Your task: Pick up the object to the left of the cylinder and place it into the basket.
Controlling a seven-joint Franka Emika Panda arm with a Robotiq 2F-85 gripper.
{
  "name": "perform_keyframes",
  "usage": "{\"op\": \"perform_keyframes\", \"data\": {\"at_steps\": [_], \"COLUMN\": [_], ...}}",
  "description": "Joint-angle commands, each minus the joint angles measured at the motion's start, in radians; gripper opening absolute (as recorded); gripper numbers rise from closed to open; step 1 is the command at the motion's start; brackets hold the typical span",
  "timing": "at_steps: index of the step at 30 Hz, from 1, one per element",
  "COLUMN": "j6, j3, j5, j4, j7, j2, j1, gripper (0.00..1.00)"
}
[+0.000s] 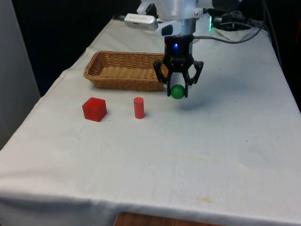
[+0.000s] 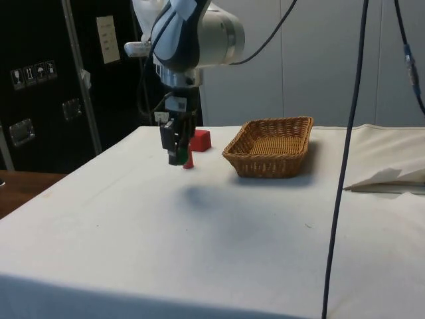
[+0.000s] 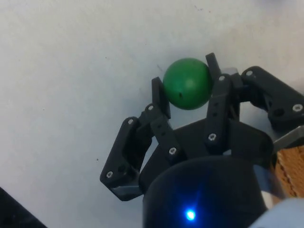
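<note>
On the white tablecloth (image 1: 150,160), a red cube (image 1: 94,109) and a red cylinder (image 1: 138,108) stand in the foreground, while the black gripper (image 1: 178,90) hangs just beyond them, its 2 fingers clamped narrowly around a green ball (image 1: 177,92) lifted clear of the cloth. The carry step appears to be in hand; the next move calls for travel over the wicker basket (image 1: 123,70), just behind toward the front view's left, then release.
</note>
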Motion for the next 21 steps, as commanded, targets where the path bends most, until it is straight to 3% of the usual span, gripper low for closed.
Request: {"op": "perform_keyframes", "data": {"at_steps": [1,7,8,9,10,16,17,18,21], "j6": [-0.004,-0.009,-0.005,-0.01,-0.011,-0.014,-0.009,-0.014,-0.015], "j3": [-0.014,-0.026,-0.011,-0.027,-0.029,-0.036,-0.021,-0.037,-0.041], "j5": [-0.016,-0.042,-0.026,-0.047,-0.056,-0.076,-0.055,-0.08,-0.099], "j4": [-0.013,-0.034,-0.028,-0.037,-0.043,-0.058,-0.052,-0.061,-0.072], "j7": [0.008,0.013,0.0,0.014,0.017,0.018,0.002,0.018,0.019], "j2": [-0.014,-0.06,-0.058,-0.066,-0.08,-0.119,-0.118,-0.125,-0.151], "j1": [0.01,0.012,0.001,0.012,0.013,0.013,0.002,0.013,0.012], "gripper": [0.0,0.0,0.0,0.0,0.0,0.0,0.0,0.0,0.0]}}
